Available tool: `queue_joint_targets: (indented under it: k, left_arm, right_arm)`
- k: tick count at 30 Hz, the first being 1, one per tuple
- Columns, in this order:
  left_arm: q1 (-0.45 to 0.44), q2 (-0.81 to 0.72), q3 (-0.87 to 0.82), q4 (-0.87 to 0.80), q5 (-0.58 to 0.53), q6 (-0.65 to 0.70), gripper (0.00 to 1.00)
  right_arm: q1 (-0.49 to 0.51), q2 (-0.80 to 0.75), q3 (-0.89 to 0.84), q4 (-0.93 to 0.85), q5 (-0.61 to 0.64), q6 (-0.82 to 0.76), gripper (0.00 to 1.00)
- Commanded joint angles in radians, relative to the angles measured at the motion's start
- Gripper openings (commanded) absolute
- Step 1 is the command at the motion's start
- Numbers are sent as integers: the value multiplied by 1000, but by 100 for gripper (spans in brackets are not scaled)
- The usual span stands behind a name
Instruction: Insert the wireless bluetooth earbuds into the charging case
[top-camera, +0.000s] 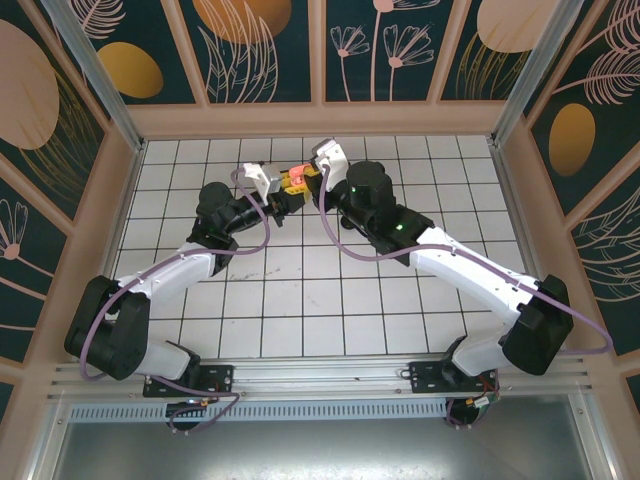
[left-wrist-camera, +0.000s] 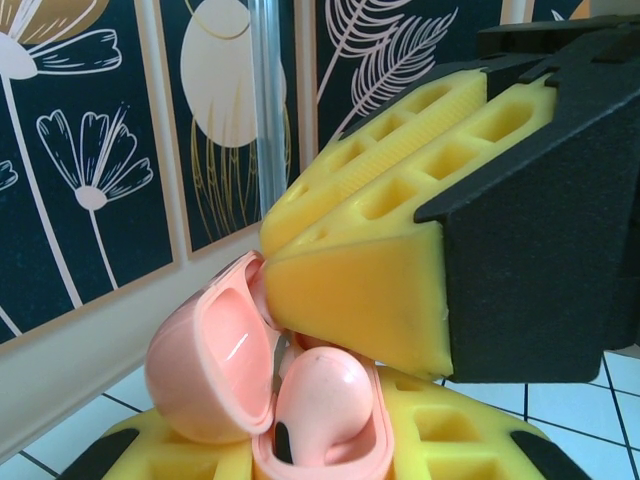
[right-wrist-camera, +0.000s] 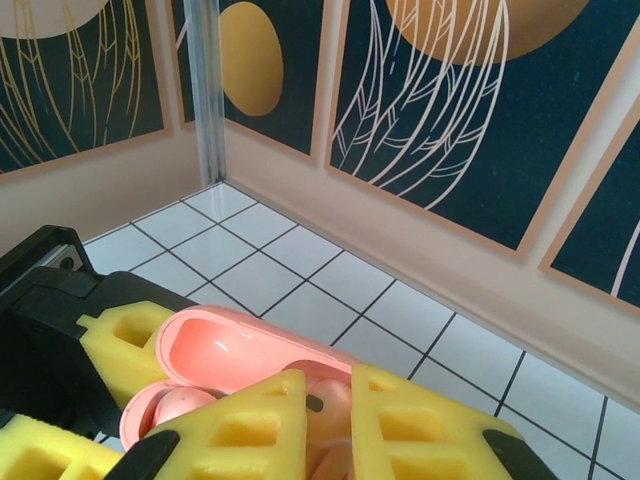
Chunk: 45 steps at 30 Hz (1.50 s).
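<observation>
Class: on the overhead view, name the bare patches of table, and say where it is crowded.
Bare: tiles between the two arms, tiles by the right wall, the far left corner. Crowded: far middle, where left gripper and right gripper meet on the salmon case.

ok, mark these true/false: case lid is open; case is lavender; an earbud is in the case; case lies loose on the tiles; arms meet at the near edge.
1. The charging case has its lid open. True.
2. The case is lavender. False: it is salmon-pink.
3. A salmon-pink earbud sits in the case. True.
4. The case lies loose on the tiles. False: the left end effector holds it, and the right end effector has its fingertips at the open case.
5. The arms meet at the near edge. False: they meet over the far middle of the table.
</observation>
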Motion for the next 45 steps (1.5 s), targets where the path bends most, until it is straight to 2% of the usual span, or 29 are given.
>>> queue_joint_targets:
  k: [1,19,36,40,42,45]
  left_arm:
    - [-13,-25,52,56,44,31,0]
    - [-13,-10,65,63,44,16,0]
    - [-13,-3,65,67,30,12,0]
    - [-13,-3,59,68,10,13,0]
    - [-14,-4,46,80,-24,11,0]
    - [-13,-6,20,109,-94,10,0]
  right_arm:
    - [13,-23,-17,-56,-162,20,16]
    - [-4,-51,-33,-55,-191,46,27]
    - [-14,-69,-39,-61,-155,57,31]
    - [-32,-87,-40,-63,-147,79,37]
    - [-44,-118,-54,-58,-156,104,44]
    - [-62,-176,-84,-67,-165,149,47]
